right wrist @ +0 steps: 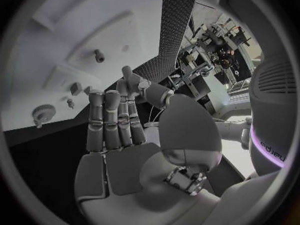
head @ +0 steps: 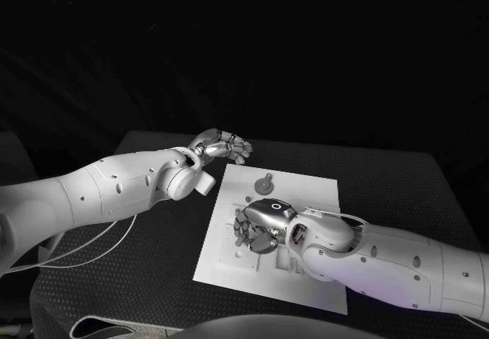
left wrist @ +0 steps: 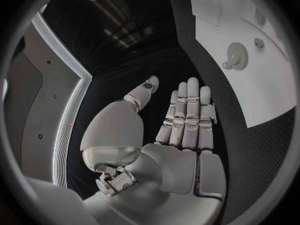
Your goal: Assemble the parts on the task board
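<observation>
White task board (head: 311,185) w/ gear (head: 264,185) untouched; right hand (head: 257,227) over board, thumb and fingers closed, prob. holding a small part; left hand (head: 222,147) off board, flat, empty, kept clear.

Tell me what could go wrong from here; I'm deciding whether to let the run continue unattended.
1. The right hand moves closed over the task board, hiding what lies beneath from the head camera, so a reach there may be misjudged.
2. The gear lies loose close to that hand; a sweep of the arm could knock it.
3. The left hand hangs open off the board, not steadying it.
</observation>
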Controlling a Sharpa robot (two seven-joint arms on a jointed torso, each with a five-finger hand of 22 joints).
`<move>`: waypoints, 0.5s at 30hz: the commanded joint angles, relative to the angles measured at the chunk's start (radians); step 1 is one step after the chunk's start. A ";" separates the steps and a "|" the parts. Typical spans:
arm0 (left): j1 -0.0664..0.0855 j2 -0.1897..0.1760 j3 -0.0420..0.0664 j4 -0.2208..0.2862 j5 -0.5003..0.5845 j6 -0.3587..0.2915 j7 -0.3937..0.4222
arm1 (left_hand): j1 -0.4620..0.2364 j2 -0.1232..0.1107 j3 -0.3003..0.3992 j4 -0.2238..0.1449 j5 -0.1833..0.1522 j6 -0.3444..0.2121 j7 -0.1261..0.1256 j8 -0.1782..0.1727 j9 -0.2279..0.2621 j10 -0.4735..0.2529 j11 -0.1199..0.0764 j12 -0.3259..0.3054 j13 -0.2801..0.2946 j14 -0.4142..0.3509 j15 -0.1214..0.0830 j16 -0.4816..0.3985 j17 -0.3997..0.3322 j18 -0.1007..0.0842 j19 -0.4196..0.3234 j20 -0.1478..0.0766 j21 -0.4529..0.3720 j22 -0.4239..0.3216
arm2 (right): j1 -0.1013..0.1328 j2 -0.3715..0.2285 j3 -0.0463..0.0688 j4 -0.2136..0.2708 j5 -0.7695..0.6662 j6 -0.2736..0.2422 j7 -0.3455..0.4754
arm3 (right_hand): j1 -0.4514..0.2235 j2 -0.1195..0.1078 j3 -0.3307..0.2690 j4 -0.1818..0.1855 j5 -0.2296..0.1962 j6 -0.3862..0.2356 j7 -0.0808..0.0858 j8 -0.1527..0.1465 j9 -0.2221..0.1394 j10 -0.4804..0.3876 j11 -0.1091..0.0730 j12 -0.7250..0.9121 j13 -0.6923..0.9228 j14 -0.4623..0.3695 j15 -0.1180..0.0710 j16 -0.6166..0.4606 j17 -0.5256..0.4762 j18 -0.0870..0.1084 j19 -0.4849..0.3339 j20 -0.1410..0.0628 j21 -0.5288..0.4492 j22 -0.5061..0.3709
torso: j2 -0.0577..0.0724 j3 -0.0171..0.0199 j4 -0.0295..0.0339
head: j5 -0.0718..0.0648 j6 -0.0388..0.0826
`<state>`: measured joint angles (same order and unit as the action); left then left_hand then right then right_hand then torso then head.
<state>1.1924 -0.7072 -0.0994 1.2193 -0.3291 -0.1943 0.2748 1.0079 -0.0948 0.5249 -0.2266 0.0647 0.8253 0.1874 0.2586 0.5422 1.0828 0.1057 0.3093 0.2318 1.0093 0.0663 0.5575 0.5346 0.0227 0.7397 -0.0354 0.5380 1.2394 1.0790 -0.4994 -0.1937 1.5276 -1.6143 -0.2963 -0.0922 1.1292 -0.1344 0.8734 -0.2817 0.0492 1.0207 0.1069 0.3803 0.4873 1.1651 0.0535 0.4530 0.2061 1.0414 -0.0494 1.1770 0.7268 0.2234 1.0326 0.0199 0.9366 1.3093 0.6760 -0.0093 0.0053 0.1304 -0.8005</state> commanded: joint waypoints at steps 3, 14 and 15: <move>0.001 0.004 0.001 0.000 0.005 0.015 0.003 | 0.000 0.006 -0.001 0.007 -0.001 -0.007 0.000 0.004 -0.002 0.001 0.007 -0.003 0.001 0.003 0.001 -0.006 0.002 0.013 0.004 0.003 -0.004 0.001 | -0.008 0.022 -0.008 -0.012 -0.066 0.032 -0.015 | -0.002 0.007 0.000 -0.005 0.004 0.004 0.000 0.002 0.025 0.000 0.001 0.006 0.001 0.006 -0.001 0.001 -0.001 0.038 0.009 -0.003 0.006 0.015 | 0.002 0.0030 0.0002 | 0.009 -0.003; 0.001 0.005 0.001 -0.001 0.005 0.016 0.003 | -0.001 0.006 -0.001 0.007 -0.001 -0.007 0.000 0.004 -0.002 0.001 0.008 -0.004 0.002 0.002 0.001 -0.008 0.004 0.013 0.004 0.003 -0.005 0.002 | -0.034 0.046 -0.021 -0.043 -0.091 0.048 -0.022 | -0.002 0.009 0.001 -0.006 0.005 0.003 0.000 0.001 0.026 -0.001 0.001 0.006 0.002 0.007 -0.001 0.000 -0.002 0.038 0.010 -0.004 0.006 0.015 | 0.001 0.0024 -0.0010 | 0.017 -0.011; 0.001 0.005 0.001 -0.002 0.005 0.016 0.003 | -0.001 0.006 -0.001 0.007 -0.001 -0.007 0.000 0.004 -0.002 0.001 0.008 -0.004 0.002 0.002 0.001 -0.008 0.004 0.013 0.004 0.003 -0.005 0.002 | -0.034 0.047 -0.021 -0.044 -0.091 0.048 -0.022 | -0.002 0.009 0.001 -0.006 0.005 0.003 0.000 0.001 0.026 -0.001 0.001 0.006 0.002 0.007 -0.001 0.000 -0.002 0.038 0.010 -0.004 0.006 0.015 | 0.001 0.0019 -0.0011 | 0.017 -0.012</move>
<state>1.1924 -0.7047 -0.0996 1.2166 -0.3290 -0.1925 0.2723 1.0079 -0.0948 0.5249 -0.2266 0.0648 0.8253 0.1874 0.2586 0.5413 1.0828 0.1057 0.3089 0.2326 1.0093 0.0663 0.5536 0.5373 0.0228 0.7397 -0.0355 0.5380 1.2402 1.0456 -0.4542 -0.2150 1.4848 -1.6816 -0.2708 -0.1099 1.1293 -0.1345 0.8721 -0.2830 0.0492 1.0190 0.1073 0.3777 0.4877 1.1651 0.0534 0.4529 0.2070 1.0415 -0.0491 1.1772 0.7257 0.2233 1.0378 0.0177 0.9406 1.3092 0.6776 -0.0065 0.0047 0.1463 -0.8101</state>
